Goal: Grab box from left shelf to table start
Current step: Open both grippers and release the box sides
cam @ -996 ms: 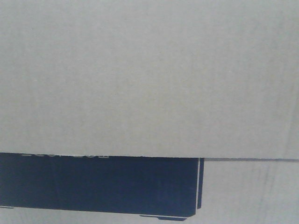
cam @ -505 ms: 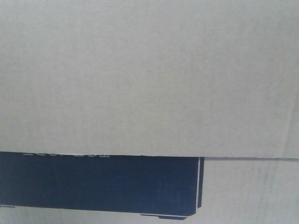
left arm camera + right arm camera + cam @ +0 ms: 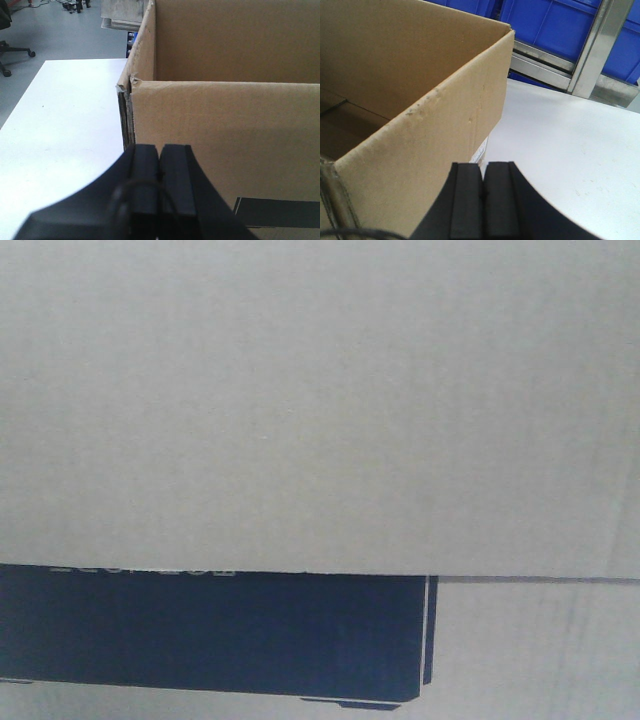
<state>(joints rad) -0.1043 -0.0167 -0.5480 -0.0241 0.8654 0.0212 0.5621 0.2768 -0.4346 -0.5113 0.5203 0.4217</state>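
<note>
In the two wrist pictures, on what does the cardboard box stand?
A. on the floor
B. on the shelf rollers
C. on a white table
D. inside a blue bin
C: the box stands on the white table, which lies beside and under it in both wrist views.

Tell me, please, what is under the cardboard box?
The box stands on a white table, seen beside it in both wrist views. Its open inside shows only bare cardboard walls; the bottom is mostly hidden. The surface directly beneath the box is covered.
</note>
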